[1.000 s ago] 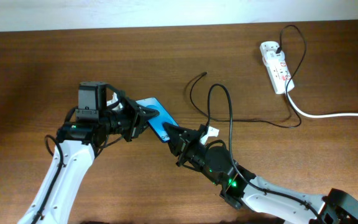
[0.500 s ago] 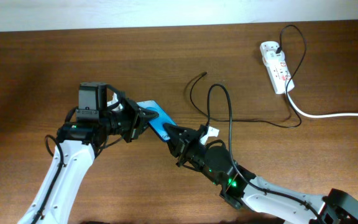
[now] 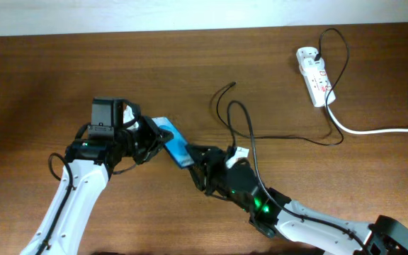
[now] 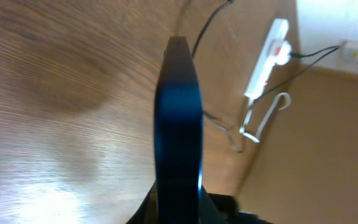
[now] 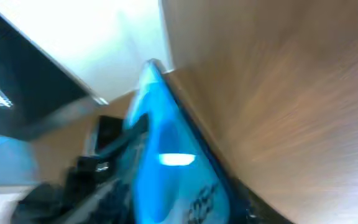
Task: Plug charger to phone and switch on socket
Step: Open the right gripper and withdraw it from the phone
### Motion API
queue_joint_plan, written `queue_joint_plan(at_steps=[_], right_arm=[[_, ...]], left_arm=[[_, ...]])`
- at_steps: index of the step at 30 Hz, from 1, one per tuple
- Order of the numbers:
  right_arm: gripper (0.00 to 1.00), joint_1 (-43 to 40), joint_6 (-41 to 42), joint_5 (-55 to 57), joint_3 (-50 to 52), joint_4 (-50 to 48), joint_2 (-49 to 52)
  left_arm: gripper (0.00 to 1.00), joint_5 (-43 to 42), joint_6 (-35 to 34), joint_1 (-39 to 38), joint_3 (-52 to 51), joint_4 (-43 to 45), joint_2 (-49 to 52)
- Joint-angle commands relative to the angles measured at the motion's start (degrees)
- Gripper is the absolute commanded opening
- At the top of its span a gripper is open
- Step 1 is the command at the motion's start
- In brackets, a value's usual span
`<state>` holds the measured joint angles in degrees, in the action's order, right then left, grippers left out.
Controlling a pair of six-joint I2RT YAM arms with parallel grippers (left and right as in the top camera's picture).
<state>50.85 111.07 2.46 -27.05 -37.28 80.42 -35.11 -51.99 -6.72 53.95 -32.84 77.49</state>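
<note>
Overhead view: my left end effector (image 3: 157, 139) is clamped on the phone (image 3: 178, 150), which is held tilted above the bench (image 3: 48, 71). My right end effector (image 3: 195, 160) sits at the phone's lower end; I cannot tell how wide it stands. The charger (image 3: 219, 106) tip lies loose, well apart from the phone, and the socket (image 3: 314, 76) is untouched, so plugging has probably not begun.

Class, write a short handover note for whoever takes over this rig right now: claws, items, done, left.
Left claw: shut on the phone, held tilted.
Right claw: at the phone's other end; open or shut unclear.
Cable: tip loose on the table, not in the phone; power strip at far right.
Done: phone gripped. Left: plug cable into phone, switch strip on.
</note>
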Motion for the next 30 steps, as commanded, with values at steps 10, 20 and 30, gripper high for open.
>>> queue_joint_plan(at_steps=[10, 20, 30], right_arm=[[0.90, 0.5, -38.3, -4.3, -0.2, 22.1, -0.3], [0.98, 0.4, -58.3, -7.8, -0.3, 29.5, -9.3], [0.98, 0.5, -64.2, 1.3, -6.6, 64.4, -27.6]], left_arm=[[0.00, 8.5, 22.4, 0.1, 0.3, -12.9, 0.2], [0.00, 0.1, 27.3, 0.1, 0.3, -13.6, 0.2], [0.00, -0.1, 27.3, 0.1, 0.3, -13.6, 0.2]])
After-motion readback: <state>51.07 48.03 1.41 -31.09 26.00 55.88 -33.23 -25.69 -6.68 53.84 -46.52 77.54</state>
